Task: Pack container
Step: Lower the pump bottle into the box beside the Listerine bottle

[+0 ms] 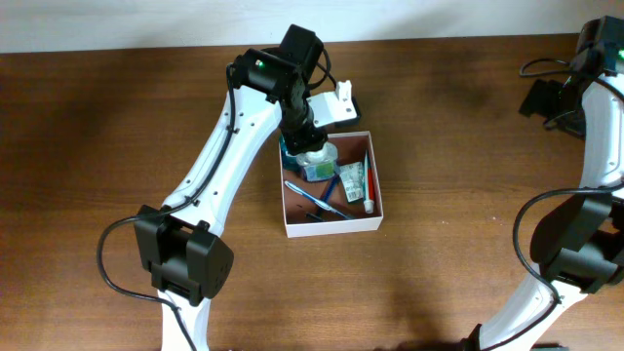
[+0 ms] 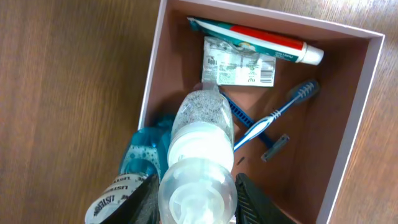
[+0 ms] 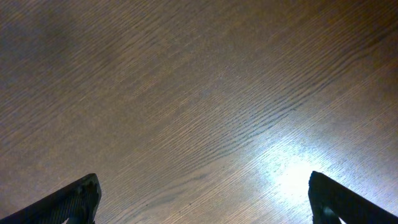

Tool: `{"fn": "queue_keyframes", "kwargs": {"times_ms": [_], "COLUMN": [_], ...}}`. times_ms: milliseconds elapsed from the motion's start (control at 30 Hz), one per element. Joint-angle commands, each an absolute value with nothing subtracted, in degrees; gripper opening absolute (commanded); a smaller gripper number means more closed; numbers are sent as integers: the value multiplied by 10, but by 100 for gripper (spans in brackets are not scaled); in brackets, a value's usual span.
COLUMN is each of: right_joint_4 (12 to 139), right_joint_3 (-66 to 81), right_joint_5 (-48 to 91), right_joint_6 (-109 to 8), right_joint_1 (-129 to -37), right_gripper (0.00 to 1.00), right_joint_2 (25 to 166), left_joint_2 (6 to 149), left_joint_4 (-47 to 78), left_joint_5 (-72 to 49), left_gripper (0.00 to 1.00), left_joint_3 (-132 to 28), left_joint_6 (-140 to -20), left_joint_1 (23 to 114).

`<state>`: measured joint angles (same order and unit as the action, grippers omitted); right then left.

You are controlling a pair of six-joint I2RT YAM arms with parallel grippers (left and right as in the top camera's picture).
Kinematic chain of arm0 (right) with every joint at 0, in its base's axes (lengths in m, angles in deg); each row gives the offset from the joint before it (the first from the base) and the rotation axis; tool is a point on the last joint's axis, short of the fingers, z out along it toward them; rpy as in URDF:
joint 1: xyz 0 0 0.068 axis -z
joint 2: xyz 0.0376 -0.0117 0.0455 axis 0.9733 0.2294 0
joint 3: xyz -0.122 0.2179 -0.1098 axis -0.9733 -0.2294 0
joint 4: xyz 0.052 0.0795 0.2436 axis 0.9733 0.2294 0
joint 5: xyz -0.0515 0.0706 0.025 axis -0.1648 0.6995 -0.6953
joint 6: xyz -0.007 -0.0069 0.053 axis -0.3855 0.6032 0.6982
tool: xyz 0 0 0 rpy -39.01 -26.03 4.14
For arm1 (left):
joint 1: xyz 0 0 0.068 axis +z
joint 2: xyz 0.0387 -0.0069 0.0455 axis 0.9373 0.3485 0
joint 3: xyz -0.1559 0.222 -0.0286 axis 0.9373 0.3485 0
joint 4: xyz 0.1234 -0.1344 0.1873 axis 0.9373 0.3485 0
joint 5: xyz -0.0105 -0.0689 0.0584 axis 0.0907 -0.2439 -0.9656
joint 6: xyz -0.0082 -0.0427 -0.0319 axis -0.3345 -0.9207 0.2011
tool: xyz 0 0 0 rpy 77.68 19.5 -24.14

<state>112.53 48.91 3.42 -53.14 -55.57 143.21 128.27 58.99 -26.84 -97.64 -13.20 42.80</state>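
Observation:
The container point(image 1: 379, 199) is a shallow white-walled box with a reddish-brown inside, at mid table; its wall shows in the left wrist view point(image 2: 364, 93). In it lie a toothpaste tube point(image 2: 261, 40), a small packet point(image 2: 239, 62), a blue toothbrush point(image 2: 277, 115) and a razor point(image 2: 273, 148). My left gripper point(image 2: 196, 196) is shut on a clear speckled soap bottle point(image 2: 202, 118) and holds it in the box's far-left corner, beside a teal mouthwash bottle point(image 2: 140, 162). My right gripper point(image 3: 202, 199) is open and empty over bare table at the far right.
The wooden table point(image 1: 117, 127) surrounds the box. The left arm point(image 1: 224, 156) reaches over the box from its left. The right arm point(image 1: 585, 195) stands along the table's right edge.

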Motion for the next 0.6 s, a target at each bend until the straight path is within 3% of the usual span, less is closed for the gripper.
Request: {"fn": "queue_keyframes", "kwargs": {"times_ms": [0, 567], "right_joint_4": [1124, 1124], "right_joint_3": [492, 492], "right_joint_5": [27, 27], "right_joint_6": [-535, -535], "right_joint_1": [-557, -557], "right_gripper": [98, 98], "right_joint_2": [1430, 1430], "left_joint_2": [1278, 1284], "left_joint_4": [590, 582], "left_joint_5": [-272, -263], "left_gripper": [23, 25], "left_joint_3": [-992, -991], "left_joint_6": [-120, -121], "left_joint_1": [434, 435]}}
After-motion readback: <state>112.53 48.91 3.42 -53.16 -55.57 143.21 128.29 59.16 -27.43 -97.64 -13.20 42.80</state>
